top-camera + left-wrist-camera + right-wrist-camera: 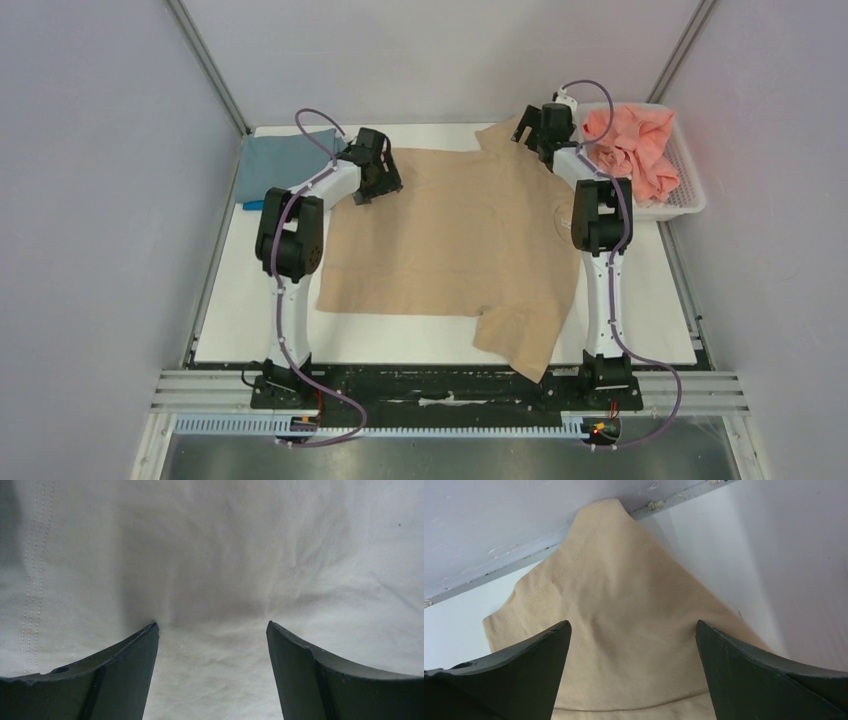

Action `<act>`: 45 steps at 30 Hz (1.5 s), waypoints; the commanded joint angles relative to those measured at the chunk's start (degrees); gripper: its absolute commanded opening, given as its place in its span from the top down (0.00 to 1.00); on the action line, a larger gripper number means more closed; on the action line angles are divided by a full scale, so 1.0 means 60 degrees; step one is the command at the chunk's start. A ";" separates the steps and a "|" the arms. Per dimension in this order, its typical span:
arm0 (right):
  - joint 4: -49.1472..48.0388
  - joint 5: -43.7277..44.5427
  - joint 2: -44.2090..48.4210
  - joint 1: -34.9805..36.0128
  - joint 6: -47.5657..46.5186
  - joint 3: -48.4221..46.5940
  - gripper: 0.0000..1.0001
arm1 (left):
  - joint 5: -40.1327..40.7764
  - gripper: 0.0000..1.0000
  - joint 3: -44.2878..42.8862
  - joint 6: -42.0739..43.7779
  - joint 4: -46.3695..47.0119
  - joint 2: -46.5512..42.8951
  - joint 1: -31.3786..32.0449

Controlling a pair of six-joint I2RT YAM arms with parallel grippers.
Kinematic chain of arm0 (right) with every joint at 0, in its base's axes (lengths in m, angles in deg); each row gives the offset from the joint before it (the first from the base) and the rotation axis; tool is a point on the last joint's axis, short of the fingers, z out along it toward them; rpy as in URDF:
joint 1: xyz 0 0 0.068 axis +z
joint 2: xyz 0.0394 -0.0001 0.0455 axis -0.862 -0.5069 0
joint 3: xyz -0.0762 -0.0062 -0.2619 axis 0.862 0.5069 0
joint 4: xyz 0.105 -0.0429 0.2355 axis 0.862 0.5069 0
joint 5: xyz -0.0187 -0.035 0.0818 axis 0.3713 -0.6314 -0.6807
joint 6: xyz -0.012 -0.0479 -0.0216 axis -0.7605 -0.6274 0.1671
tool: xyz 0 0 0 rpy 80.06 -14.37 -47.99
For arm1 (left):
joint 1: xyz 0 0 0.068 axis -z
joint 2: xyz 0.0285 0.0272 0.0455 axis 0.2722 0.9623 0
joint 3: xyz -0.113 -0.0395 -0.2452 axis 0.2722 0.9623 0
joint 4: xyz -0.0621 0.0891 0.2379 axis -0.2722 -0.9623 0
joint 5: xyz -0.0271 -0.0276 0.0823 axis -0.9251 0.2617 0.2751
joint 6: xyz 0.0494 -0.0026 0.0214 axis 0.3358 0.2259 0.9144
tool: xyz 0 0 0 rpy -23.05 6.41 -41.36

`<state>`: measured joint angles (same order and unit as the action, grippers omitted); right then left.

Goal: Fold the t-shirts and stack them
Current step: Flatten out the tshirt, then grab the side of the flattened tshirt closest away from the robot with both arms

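Note:
A tan t-shirt (455,235) lies spread flat over the middle of the table, one sleeve hanging toward the near edge. My left gripper (372,190) hovers open over its far left corner; the left wrist view shows only pale cloth (210,555) with a stitched hem to the left of the wide-apart fingertips (127,672). My right gripper (535,138) is open over the far right sleeve (624,605), which points toward the back wall. A folded grey-blue t-shirt (275,165) sits at the far left with a bright blue one (252,205) peeking out beneath it. A coral-pink t-shirt (630,145) is crumpled in the basket.
A white perforated basket (680,195) stands at the far right of the table. Grey enclosure walls close in the left, right and back. The arm bases sit on the black rail (450,385) at the near edge.

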<state>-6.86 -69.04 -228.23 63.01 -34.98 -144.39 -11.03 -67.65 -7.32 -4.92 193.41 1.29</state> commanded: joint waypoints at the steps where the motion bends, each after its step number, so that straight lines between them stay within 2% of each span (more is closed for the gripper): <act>1: -0.0135 -0.0175 -0.0420 -0.0118 -0.0281 -0.0584 0.02 | -0.0569 0.14 -0.0429 -0.0035 -0.0406 0.0585 -0.0139; 6: 0.0332 -0.0835 0.1121 0.0079 -0.1315 0.0283 0.02 | -0.1119 0.14 -0.0397 0.0229 -0.0391 -0.0410 -0.0040; 10: 0.0929 -0.0640 0.3289 0.0531 -0.2346 0.1577 0.02 | -0.0833 0.14 0.0648 0.0330 -0.0424 -0.2176 0.0139; 15: 0.1346 0.0135 0.5946 0.1344 -0.2977 0.4158 0.02 | 0.0132 0.14 0.3506 -0.0298 -0.0514 -0.5102 0.0237; 20: 0.0832 0.0769 0.9000 0.2299 -0.2599 0.8057 0.02 | 0.1390 0.14 0.6951 -0.1639 -0.1431 -0.8172 0.0274; 25: -0.0102 0.0629 1.1754 0.3040 -0.1783 1.1771 0.02 | 0.2297 0.14 0.9049 -0.2868 -0.2766 -1.0919 0.0311; 29: -0.0147 0.0491 1.3163 0.3169 -0.1388 1.3325 0.02 | 0.2765 0.14 1.0444 -0.3379 -0.2741 -1.2620 0.0299; 32: -0.0147 0.0487 1.3672 0.3171 -0.1250 1.3989 0.02 | 0.2546 0.17 1.1013 -0.3764 -0.2514 -1.2841 0.0301; 36: -0.0068 0.0480 1.3873 0.3174 -0.1242 1.4166 0.02 | 0.2383 0.24 1.1457 -0.3906 -0.1786 -1.2296 0.0291; 40: 0.0111 0.0447 1.3860 0.3173 -0.1229 1.4230 0.02 | 0.2180 0.44 1.1604 -0.3961 -0.0904 -1.1253 0.0291; 45: 0.0194 0.0580 1.4074 0.3173 -0.1212 1.4312 0.02 | 0.2194 0.58 1.1592 -0.4002 -0.0500 -1.0265 0.0298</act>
<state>-4.65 -66.79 -145.79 81.82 -42.98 -58.95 2.07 1.11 -28.66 -12.66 128.18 3.08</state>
